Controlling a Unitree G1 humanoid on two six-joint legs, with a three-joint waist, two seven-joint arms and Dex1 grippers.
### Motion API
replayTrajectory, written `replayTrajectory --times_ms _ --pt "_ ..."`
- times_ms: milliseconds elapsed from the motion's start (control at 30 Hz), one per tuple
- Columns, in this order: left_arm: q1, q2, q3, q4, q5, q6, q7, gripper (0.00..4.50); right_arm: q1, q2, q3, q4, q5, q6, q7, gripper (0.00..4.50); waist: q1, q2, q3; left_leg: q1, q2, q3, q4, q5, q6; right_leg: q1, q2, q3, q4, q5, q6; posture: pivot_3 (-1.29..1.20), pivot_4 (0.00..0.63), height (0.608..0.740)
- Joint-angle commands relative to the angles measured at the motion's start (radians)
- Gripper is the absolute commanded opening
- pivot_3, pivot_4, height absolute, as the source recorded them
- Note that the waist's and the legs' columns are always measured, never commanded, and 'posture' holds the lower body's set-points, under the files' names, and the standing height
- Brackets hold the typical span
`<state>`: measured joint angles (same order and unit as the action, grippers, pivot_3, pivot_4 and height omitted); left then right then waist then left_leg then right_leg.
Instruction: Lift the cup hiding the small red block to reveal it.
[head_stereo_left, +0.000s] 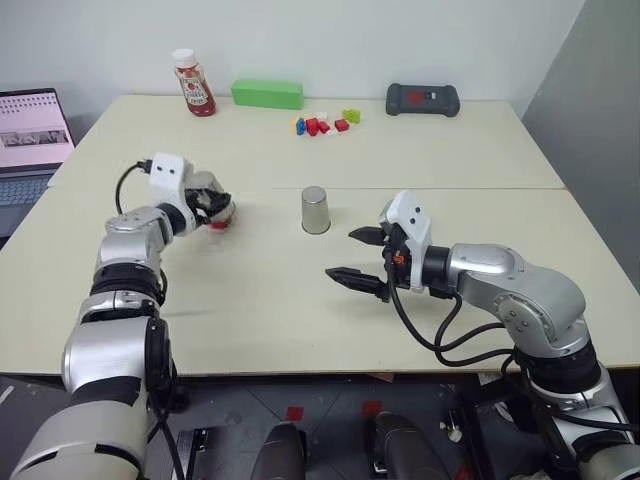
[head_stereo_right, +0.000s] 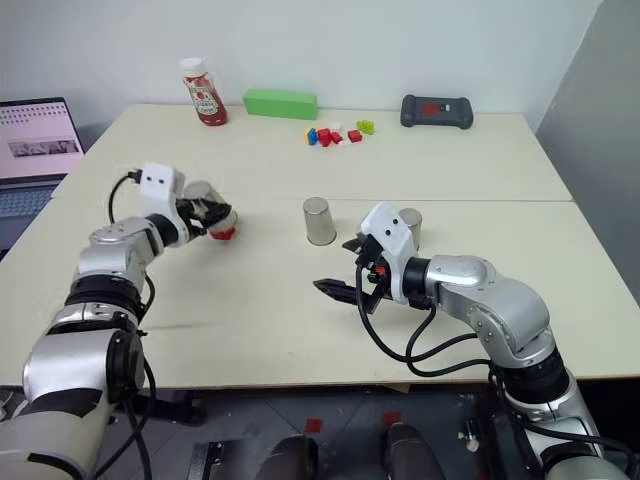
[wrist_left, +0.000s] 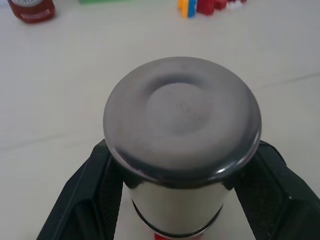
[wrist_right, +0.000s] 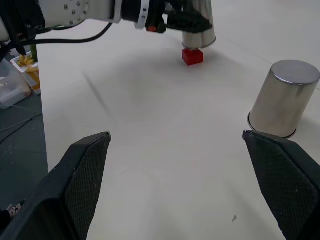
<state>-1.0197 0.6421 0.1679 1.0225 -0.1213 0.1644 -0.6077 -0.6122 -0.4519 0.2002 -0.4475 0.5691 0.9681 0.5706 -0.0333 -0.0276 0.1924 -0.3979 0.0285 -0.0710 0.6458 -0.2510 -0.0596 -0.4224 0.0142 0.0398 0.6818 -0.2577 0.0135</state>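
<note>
Gripping the cup (wrist_right: 199, 22), raised, left claw (head_stereo_right: 212, 217) directly above the small red block (wrist_right: 192, 56); right claw (head_stereo_left: 362, 255) open.

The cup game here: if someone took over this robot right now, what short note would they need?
Left gripper: fingers shut on the cup, lifted just off the table.
Right gripper: fingers open, holding nothing, hovering near the middle cup.
The small red block sits uncovered on the table under the lifted cup.
Done: block revealed.
Left: little, perhaps raise the cup higher or set it aside.
</note>
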Motion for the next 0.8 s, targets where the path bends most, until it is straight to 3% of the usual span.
replayTrajectory --times_ms 33,267,700,767,800 --pt "-0.026 0.059 0.040 -0.066 -0.010 0.002 0.042 2.79 0.003 -0.004 -0.017 -0.039 -0.004 -0.029 0.008 4.50 -0.002 0.000 0.000 0.000 0.000 0.000 0.000 0.000 0.000 0.000 0.000 0.000 0.000 0.000 0.000 0.00 0.150 0.740" --pt "0.019 0.090 0.056 0.020 0.020 -0.031 0.155 2.79 -0.004 0.002 -0.010 -0.030 -0.008 -0.042 0.011 4.50 -0.004 0.000 0.000 0.001 0.000 0.000 0.000 0.000 0.000 0.000 0.000 0.000 0.000 0.000 0.000 0.00 0.150 0.740" --pt "0.031 0.062 0.084 0.166 0.007 -0.065 0.264 2.79 -0.004 -0.013 -0.017 -0.041 -0.005 -0.033 0.024 4.50 0.000 0.000 0.000 0.000 0.000 -0.001 0.001 0.000 0.000 0.000 0.000 -0.001 0.000 0.001 -0.001 0.00 0.150 0.740" --pt "0.030 0.058 0.090 0.173 0.002 -0.058 0.270 3.49 -0.004 -0.014 -0.019 -0.042 -0.004 -0.032 0.024 4.50 0.000 0.000 0.000 0.000 0.000 -0.001 0.001 0.000 0.000 0.000 0.000 -0.001 0.001 0.001 -0.001 0.00 0.150 0.740" --pt "0.030 0.057 0.091 0.173 0.003 -0.057 0.268 3.52 -0.004 -0.015 -0.020 -0.043 -0.003 -0.031 0.024 4.50 0.000 0.000 0.000 0.000 0.000 -0.001 0.001 0.000 0.000 0.000 0.000 -0.001 0.001 0.001 -0.001 0.00 0.150 0.740"
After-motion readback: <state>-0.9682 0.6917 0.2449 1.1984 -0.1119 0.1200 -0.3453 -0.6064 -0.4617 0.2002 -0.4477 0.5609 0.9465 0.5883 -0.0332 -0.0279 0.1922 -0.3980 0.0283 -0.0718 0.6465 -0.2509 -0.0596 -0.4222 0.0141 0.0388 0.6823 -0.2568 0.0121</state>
